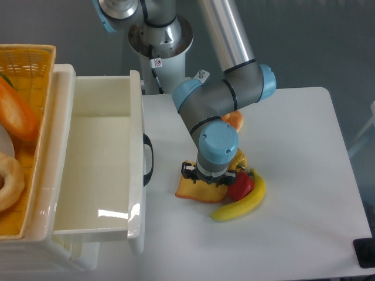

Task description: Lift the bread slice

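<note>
One arm reaches down from the back of the table (pixel 304 193), its grey links and blue joints folded over a small heap of toy food. The gripper (pixel 206 178) points straight down over the bread (pixel 193 189), and from where I stand the blue wrist cap hides most of it. Only dark bits of the fingers (pixel 188 171) show at the cap's lower edge, right at the slice's top side. I cannot tell how far apart they are, or whether they have hold of anything.

The bread lies flat on the white table, near the middle and a little toward the front, its yellow-orange face up and a darker crust along the front edge. Its right part is covered by the wrist. Just beside it on the right sits a red pepper (pixel 241 184), and a banana (pixel 241 202) curves round the front of that pepper, touching or nearly touching it. A yellow pepper (pixel 238 160) peeks out behind the red one, close against the wrist. Further back, half hidden by the arm, is an orange piece (pixel 235 120).

To the left stands a white drawer (pixel 99 158), pulled open, with a dark handle (pixel 148 159) facing the bread. Past it, at the far left, is a wicker basket (pixel 35 58) holding an orange item (pixel 17 114) and a pale ring-shaped thing (pixel 9 181).
</note>
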`<state>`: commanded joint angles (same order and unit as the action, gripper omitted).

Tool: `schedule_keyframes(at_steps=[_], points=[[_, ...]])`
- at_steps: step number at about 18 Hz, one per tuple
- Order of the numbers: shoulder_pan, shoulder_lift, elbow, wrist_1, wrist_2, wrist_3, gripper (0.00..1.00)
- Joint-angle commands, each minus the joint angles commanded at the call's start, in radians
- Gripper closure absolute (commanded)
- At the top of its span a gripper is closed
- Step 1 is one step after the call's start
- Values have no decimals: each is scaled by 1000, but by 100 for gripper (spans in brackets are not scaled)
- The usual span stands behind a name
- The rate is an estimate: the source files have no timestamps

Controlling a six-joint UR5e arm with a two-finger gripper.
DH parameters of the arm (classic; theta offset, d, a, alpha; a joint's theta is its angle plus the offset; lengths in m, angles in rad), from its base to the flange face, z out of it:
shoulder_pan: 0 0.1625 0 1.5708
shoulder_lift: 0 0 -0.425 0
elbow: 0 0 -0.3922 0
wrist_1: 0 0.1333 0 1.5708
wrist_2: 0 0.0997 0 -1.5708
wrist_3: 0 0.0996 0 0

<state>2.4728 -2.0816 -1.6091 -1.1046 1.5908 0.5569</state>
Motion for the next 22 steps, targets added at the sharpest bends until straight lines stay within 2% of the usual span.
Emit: schedule_keyframes(at_steps=[4, 22], points=[[-2, -21, -9, 48, 2, -43, 0], [-12, -72, -21, 55, 0, -43, 0]])
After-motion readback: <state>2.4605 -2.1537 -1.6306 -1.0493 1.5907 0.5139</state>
